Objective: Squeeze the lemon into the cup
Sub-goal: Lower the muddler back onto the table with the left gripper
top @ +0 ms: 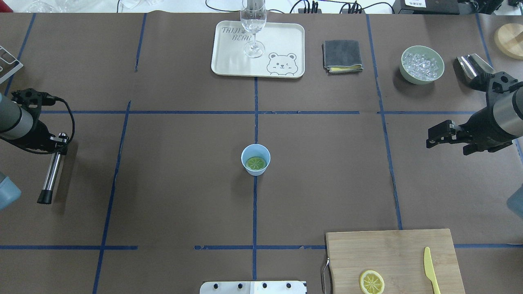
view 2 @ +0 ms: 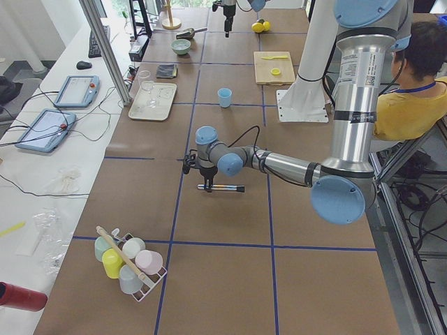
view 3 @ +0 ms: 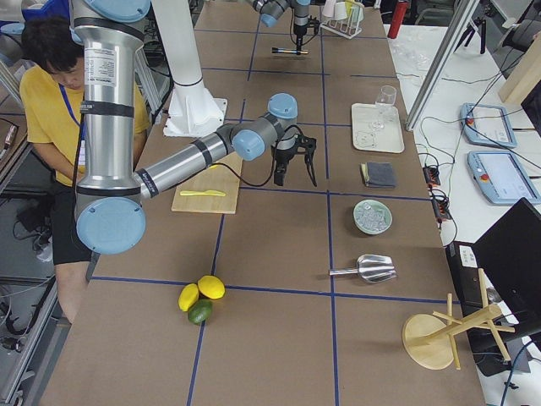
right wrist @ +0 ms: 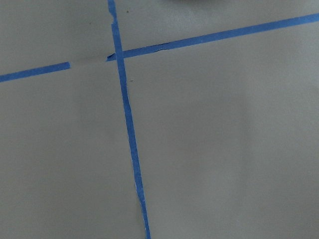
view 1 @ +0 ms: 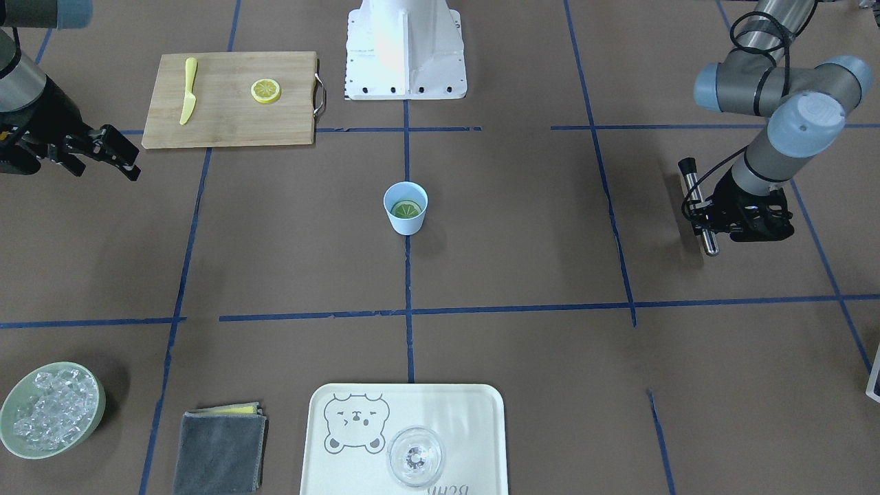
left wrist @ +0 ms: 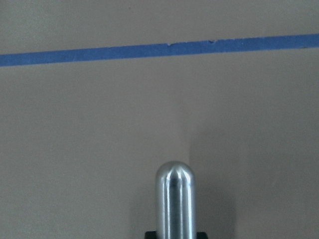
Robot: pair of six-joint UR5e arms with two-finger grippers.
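The light-blue cup (top: 246, 152) stands upright at the table's centre, and a lemon slice (top: 255, 163) lies flat inside it, looking greenish; both also show in the front view, cup (view 1: 405, 225) and slice (view 1: 406, 208). A second lemon slice (top: 372, 282) lies on the wooden cutting board (top: 392, 253). My left gripper (top: 60, 143) is at the far left, shut on a metal rod (top: 51, 173) that hangs low over the table; its rounded end shows in the left wrist view (left wrist: 174, 199). My right gripper (top: 437, 136) is at the far right, open and empty.
A yellow plastic knife (top: 431, 269) lies on the board. At the far edge are a bear tray (top: 229, 61) with a clear glass (top: 253, 24), a folded grey cloth (top: 342, 55), a green bowl of ice (top: 422, 64) and a metal scoop (top: 470, 65).
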